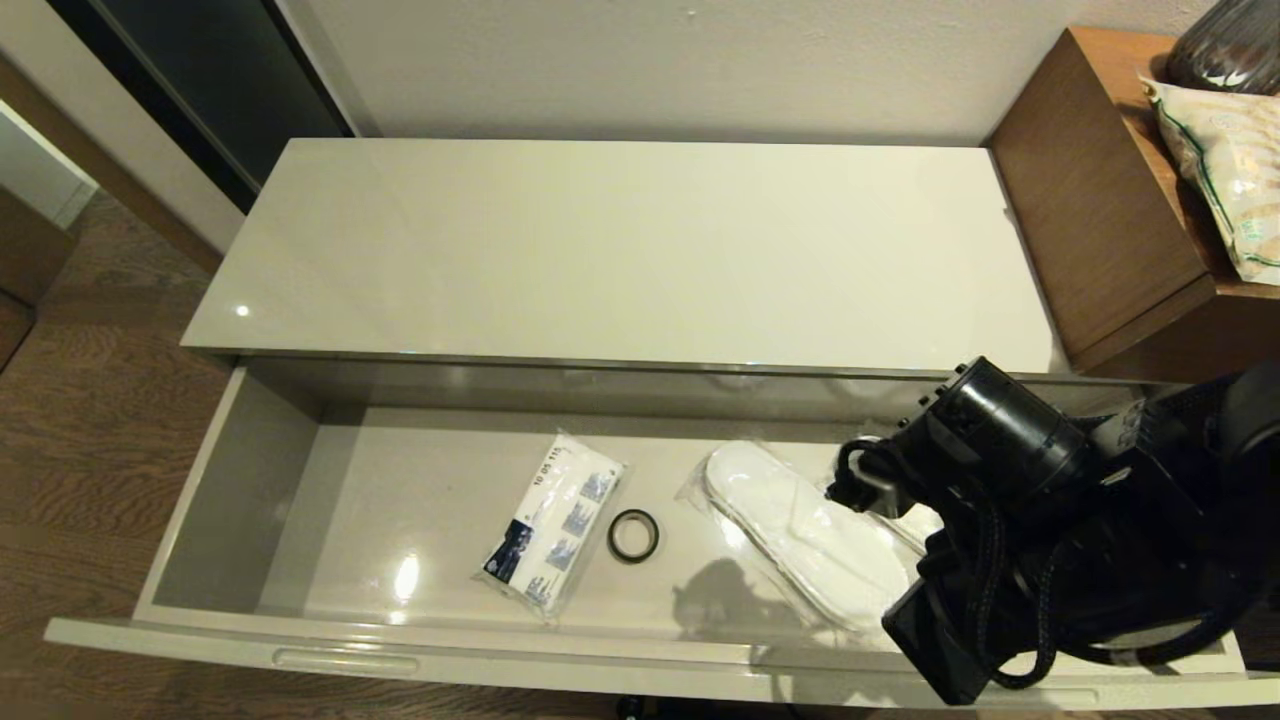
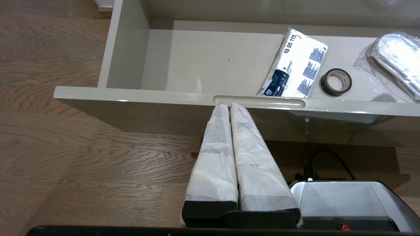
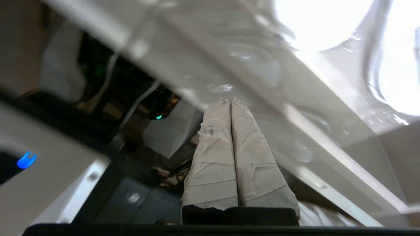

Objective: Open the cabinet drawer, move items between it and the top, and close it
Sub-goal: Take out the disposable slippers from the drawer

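Observation:
The cabinet drawer (image 1: 240,480) stands pulled fully out under the top (image 1: 620,250), which is bare. The wrapped white slippers (image 1: 800,530) lie on the drawer floor right of centre, partly hidden by my right arm (image 1: 1010,470), which hangs over the drawer's right end. My right gripper (image 3: 230,100) is shut with nothing between its fingers, close to a glossy beige panel; its fingers are hidden in the head view. My left gripper (image 2: 226,105) is shut and empty, its tips at the left end of a handle slot (image 2: 259,101) on the drawer's front rim. The slippers (image 2: 397,62) also show there.
A blue-and-white printed packet (image 1: 555,520) and a small black ring (image 1: 633,535) lie mid-drawer, left of the slippers. A taller brown desk (image 1: 1100,200) with a bag (image 1: 1225,170) adjoins the top's right end. Wooden floor surrounds the cabinet.

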